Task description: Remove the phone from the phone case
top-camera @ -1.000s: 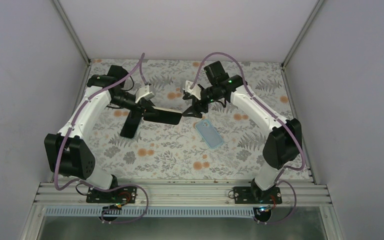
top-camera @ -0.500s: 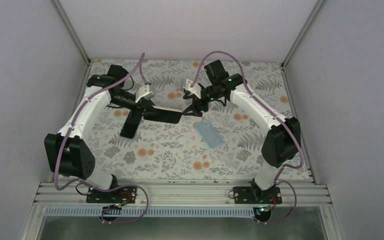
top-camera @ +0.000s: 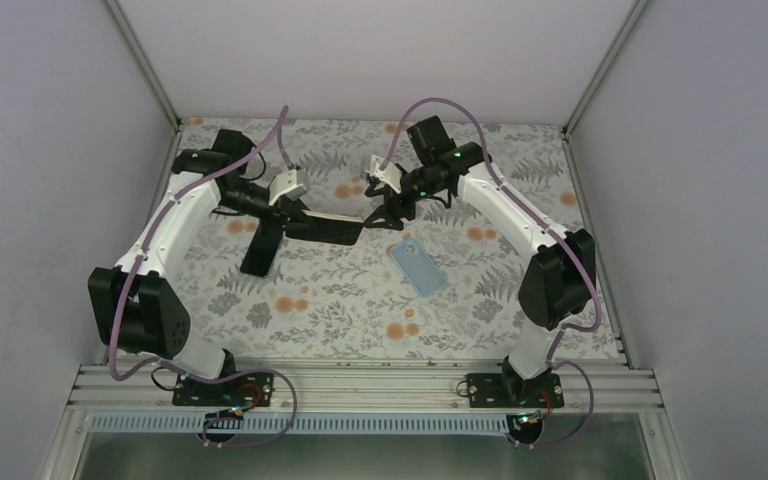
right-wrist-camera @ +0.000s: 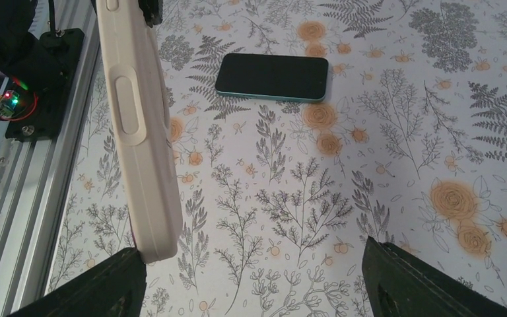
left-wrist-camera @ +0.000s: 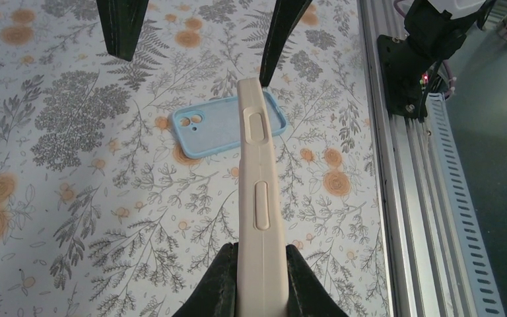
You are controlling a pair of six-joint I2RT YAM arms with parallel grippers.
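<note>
My left gripper [top-camera: 295, 222] [left-wrist-camera: 259, 254] is shut on a phone in a beige case [left-wrist-camera: 259, 191] and holds it edge-on above the table. In the top view the cased phone [top-camera: 328, 231] points right toward my right gripper [top-camera: 378, 210]. My right gripper [right-wrist-camera: 257, 264] is open wide. The free end of the beige case [right-wrist-camera: 138, 132] sits just inside its left finger [right-wrist-camera: 99, 287], and I cannot tell if they touch. The right gripper's fingers [left-wrist-camera: 123, 26] show at the top of the left wrist view.
An empty light-blue case [top-camera: 419, 268] [left-wrist-camera: 228, 123] lies on the floral table right of centre. A bare black phone [top-camera: 263, 247] [right-wrist-camera: 272, 76] lies flat under the left arm. The aluminium rail [left-wrist-camera: 409, 198] runs along the near edge.
My right gripper has shifted slightly toward the far side, staying open at the free end of the cased phone. My left gripper and the cased phone have barely moved.
</note>
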